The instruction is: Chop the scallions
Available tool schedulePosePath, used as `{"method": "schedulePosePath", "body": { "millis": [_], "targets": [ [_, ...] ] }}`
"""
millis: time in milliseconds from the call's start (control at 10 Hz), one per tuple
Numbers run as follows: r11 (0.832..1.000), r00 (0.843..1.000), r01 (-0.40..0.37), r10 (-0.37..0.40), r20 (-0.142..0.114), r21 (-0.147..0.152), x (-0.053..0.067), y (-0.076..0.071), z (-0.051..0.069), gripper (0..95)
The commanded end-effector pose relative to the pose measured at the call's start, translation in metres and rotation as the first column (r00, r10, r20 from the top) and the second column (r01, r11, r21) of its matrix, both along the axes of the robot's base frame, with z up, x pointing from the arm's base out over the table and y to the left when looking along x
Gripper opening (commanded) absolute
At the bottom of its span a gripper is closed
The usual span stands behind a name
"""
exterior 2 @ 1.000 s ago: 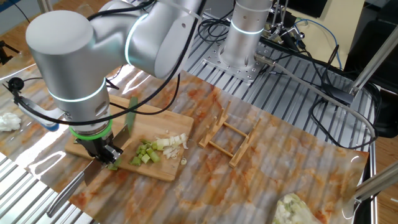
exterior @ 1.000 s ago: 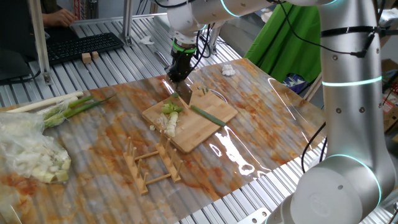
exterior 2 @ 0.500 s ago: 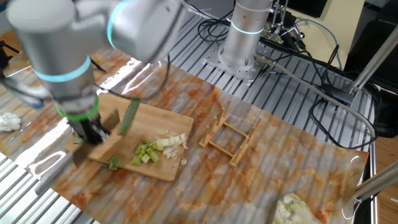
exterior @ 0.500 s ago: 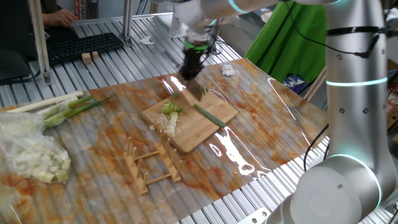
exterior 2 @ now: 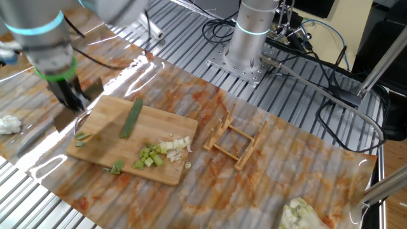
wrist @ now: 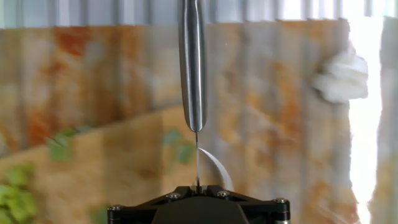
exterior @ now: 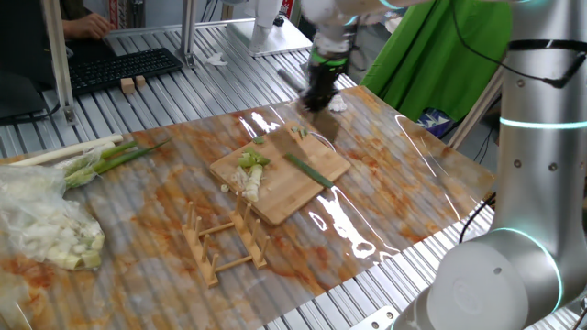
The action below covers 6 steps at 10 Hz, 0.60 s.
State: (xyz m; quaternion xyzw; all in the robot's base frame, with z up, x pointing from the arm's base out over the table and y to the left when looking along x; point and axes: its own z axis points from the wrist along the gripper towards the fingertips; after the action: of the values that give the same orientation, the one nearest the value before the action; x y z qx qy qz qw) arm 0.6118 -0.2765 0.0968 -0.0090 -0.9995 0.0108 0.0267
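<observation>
My gripper (exterior: 318,99) (exterior 2: 71,100) is shut on a steel knife (exterior 2: 95,89) and hangs blurred over the far corner of the bamboo cutting board (exterior: 284,197) (exterior 2: 172,127). The scallions lie on that board: one long green piece (exterior: 307,170) (exterior 2: 131,118) and a small pile of white and pale-green cut bits (exterior: 249,174) (exterior 2: 162,152). The gripper is apart from both. In the hand view the knife (wrist: 192,68) runs straight away from the gripper (wrist: 197,186), edge-on, with the board (wrist: 124,174) and green bits (wrist: 13,199) below left.
A wooden rack (exterior: 225,243) (exterior 2: 235,143) stands beside the board. A bundle of whole stalks (exterior: 92,158) and a pale heap in clear plastic (exterior: 46,225) lie at the left. A white wad (exterior: 337,104) (exterior 2: 7,124) (wrist: 339,78) sits just beyond the gripper. A keyboard (exterior: 119,66) is at the back.
The arm has swung the knife up off the board and across to its far corner near the white wad. The scallion pieces have stayed put.
</observation>
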Motion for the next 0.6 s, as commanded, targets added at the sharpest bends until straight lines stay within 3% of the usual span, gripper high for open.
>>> {"method": "schedulePosePath", "body": {
  "millis": [100, 600],
  "targets": [
    [1.000, 1.000, 0.004, -0.004, -0.001, -0.003, -0.007, -0.003, 0.003, 0.0],
    [0.999, 0.999, 0.036, -0.036, 0.008, 0.008, -0.018, 0.021, 0.005, 0.0]
  ]
}}
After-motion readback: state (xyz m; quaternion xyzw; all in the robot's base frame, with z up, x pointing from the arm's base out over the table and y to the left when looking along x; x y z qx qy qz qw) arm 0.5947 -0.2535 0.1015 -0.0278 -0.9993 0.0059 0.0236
